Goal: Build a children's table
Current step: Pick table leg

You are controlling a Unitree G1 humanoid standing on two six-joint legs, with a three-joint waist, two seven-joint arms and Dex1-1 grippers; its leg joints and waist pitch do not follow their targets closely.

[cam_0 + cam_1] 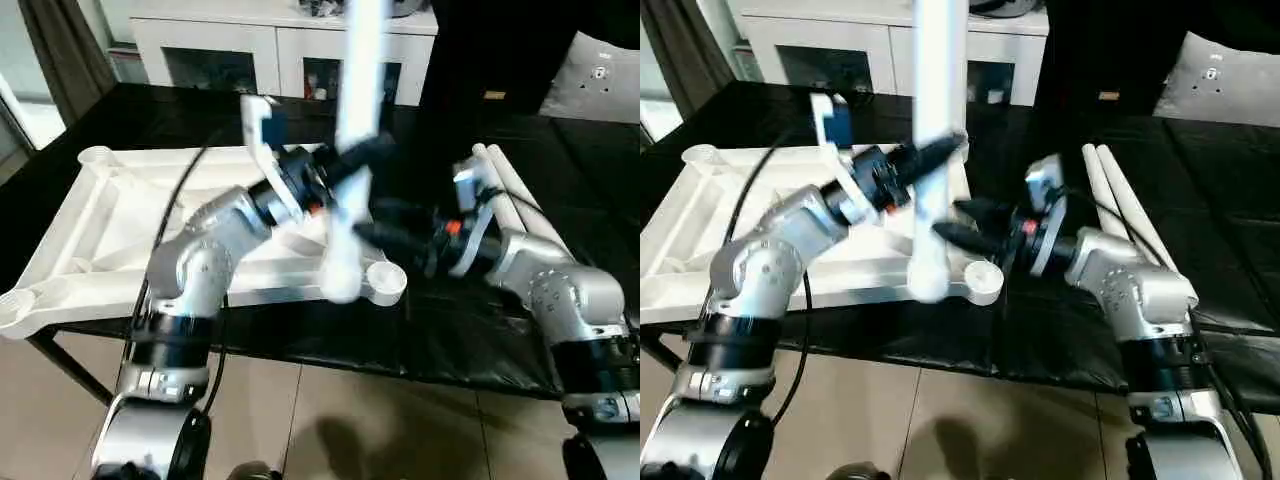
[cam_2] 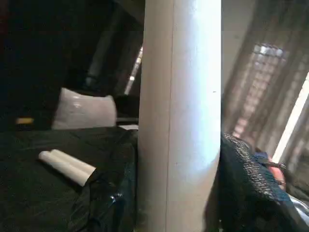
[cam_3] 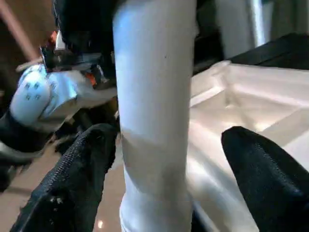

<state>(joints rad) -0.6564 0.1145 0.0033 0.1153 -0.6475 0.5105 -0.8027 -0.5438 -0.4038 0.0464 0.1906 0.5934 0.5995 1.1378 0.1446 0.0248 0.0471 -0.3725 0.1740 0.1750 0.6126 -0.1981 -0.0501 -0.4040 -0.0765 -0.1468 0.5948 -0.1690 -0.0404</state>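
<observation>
The children's table top lies upside down on the black-covered table, ribs up. A long white leg stands nearly upright, its lower end just left of the near right corner socket. My left gripper is shut on the leg at mid-height; the left wrist view has the leg close against a black finger. Lower down, my right gripper is open, one finger on each side of the leg with gaps to it. Two more legs lie side by side at the right.
A white cabinet with glass doors stands behind the table. A pale cushion-like object sits at the back right. The table's front edge runs just below the grippers, with tiled floor beneath.
</observation>
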